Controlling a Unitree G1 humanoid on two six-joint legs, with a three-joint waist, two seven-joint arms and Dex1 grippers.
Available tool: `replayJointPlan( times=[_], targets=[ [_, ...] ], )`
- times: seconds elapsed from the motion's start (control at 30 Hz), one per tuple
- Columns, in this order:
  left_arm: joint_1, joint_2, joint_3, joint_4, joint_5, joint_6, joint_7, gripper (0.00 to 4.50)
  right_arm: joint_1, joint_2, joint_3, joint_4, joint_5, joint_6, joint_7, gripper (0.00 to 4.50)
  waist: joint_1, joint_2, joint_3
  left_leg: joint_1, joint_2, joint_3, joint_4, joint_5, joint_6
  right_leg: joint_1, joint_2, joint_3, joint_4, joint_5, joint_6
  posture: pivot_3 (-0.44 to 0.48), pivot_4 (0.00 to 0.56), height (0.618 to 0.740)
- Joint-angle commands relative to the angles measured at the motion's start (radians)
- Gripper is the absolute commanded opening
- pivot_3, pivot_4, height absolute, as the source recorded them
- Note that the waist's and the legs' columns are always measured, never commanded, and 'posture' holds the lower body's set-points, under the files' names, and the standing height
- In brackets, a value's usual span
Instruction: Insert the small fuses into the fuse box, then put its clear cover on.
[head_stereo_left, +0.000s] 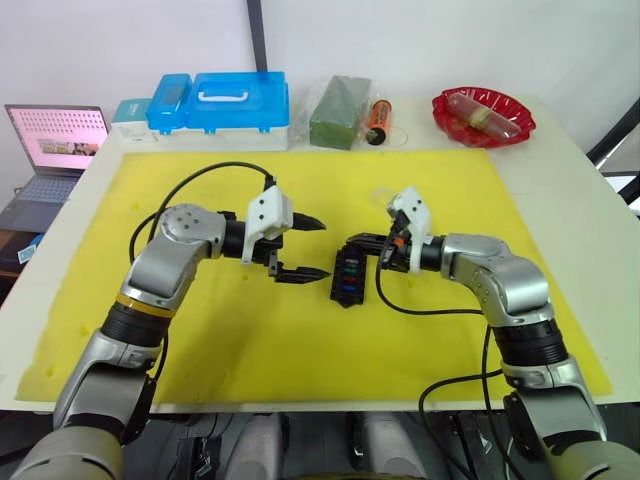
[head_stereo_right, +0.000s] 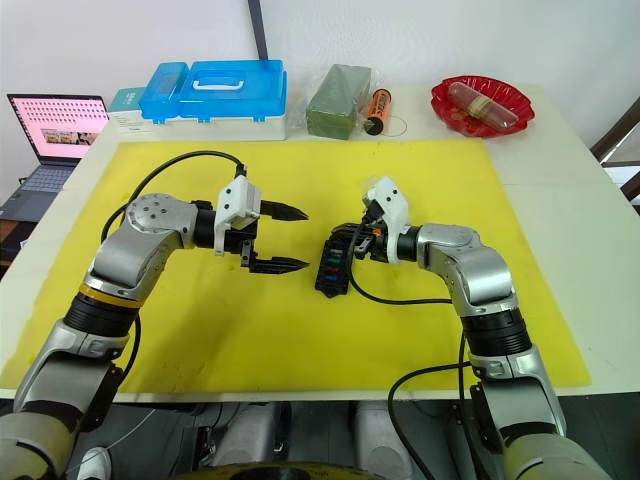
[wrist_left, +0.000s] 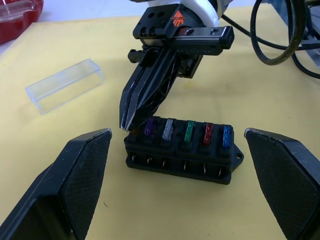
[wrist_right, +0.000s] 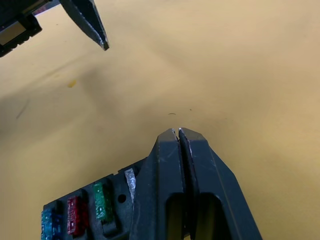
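The fuse box (wrist_left: 181, 150), a small black block, lies on the yellow mat (head_stereo_left: 200, 340) between my two grippers. One row holds purple (wrist_left: 149, 126), grey, green (wrist_left: 189, 133), red and blue fuses (wrist_left: 226, 136). My right gripper (wrist_right: 178, 131) is shut, nothing visible between its fingers, with its tip at the box's corner beside the purple fuse. My left gripper (head_stereo_left: 325, 249) is open just left of the box, its pads (wrist_left: 87, 165) spread wide on either side of it without touching. The clear cover (wrist_left: 65, 85) lies on the mat beyond the box.
Along the table's back edge stand blue-lidded storage boxes (head_stereo_left: 238, 100), a green block (head_stereo_left: 340, 112), an orange cylinder (head_stereo_left: 378, 120) and a red tray (head_stereo_left: 483, 115). A laptop (head_stereo_left: 55, 140) sits off the table at the far left. Black cables loop over the mat by both arms.
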Motion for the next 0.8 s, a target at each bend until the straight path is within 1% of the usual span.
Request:
replayJointPlan(
  times=[0.03,0.27,0.4,0.63,0.8],
  targets=[
    [-0.007,0.007,0.013,-0.038,-0.008,0.004,0.001,4.50,-0.011,-0.018,0.028,0.019,-0.008,0.008,0.005,0.06,0.000,0.000,0.000,0.000,0.000,0.000,0.000,0.000,0.000,0.000,0.000,0.000,0.000,0.000,0.000,0.000,0.150,0.740],
    [-0.005,0.006,0.012,-0.045,-0.008,0.009,0.001,4.50,-0.017,-0.059,0.106,0.016,-0.014,0.092,0.026,0.06,0.000,0.000,0.000,0.001,0.000,0.000,0.000,0.000,0.000,0.001,0.000,0.000,0.000,0.000,0.000,0.000,0.150,0.740],
    [-0.004,0.004,0.012,-0.045,-0.009,0.011,0.003,4.50,-0.042,-0.058,0.129,0.036,-0.022,0.156,0.001,0.06,0.000,0.000,-0.001,0.001,0.000,0.000,0.000,0.000,0.000,0.001,0.000,0.000,0.000,0.000,0.000,0.000,0.150,0.740],
    [0.000,0.004,0.016,-0.049,-0.010,0.012,0.008,4.50,-0.058,-0.014,0.044,0.022,0.021,0.081,-0.017,0.06,0.000,0.000,-0.001,0.001,0.000,0.000,0.000,0.000,0.000,0.002,0.000,0.000,0.000,0.000,0.000,0.000,0.150,0.740],
    [0.002,0.018,0.043,-0.069,-0.035,0.035,0.011,4.50,-0.102,-0.046,-0.033,-0.122,0.133,0.206,-0.011,0.06,0.000,0.000,0.000,0.001,0.000,0.000,0.000,0.000,0.000,0.001,0.000,0.000,0.000,0.000,0.000,0.000,0.150,0.740]
  ],
)
